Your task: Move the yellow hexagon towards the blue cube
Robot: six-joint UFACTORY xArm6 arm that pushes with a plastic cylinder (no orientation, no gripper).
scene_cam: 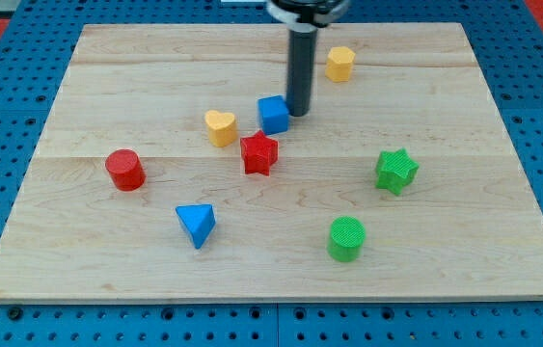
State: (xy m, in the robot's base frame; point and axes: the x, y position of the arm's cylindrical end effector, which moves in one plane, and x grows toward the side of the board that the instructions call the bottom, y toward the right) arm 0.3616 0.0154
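The yellow hexagon (339, 64) sits near the view's top, right of centre on the wooden board. The blue cube (273, 114) sits near the board's middle, down and left of the hexagon. My rod comes down from the view's top and my tip (298, 113) stands right beside the blue cube's right side, close to touching it. The tip is below and to the left of the yellow hexagon, clearly apart from it.
A yellow heart (220, 127) and a red star (258, 153) lie close to the blue cube's left and bottom. A red cylinder (125, 170), blue triangle (197, 225), green cylinder (346, 238) and green star (395, 171) lie further off. The board (464, 280) rests on a blue pegboard.
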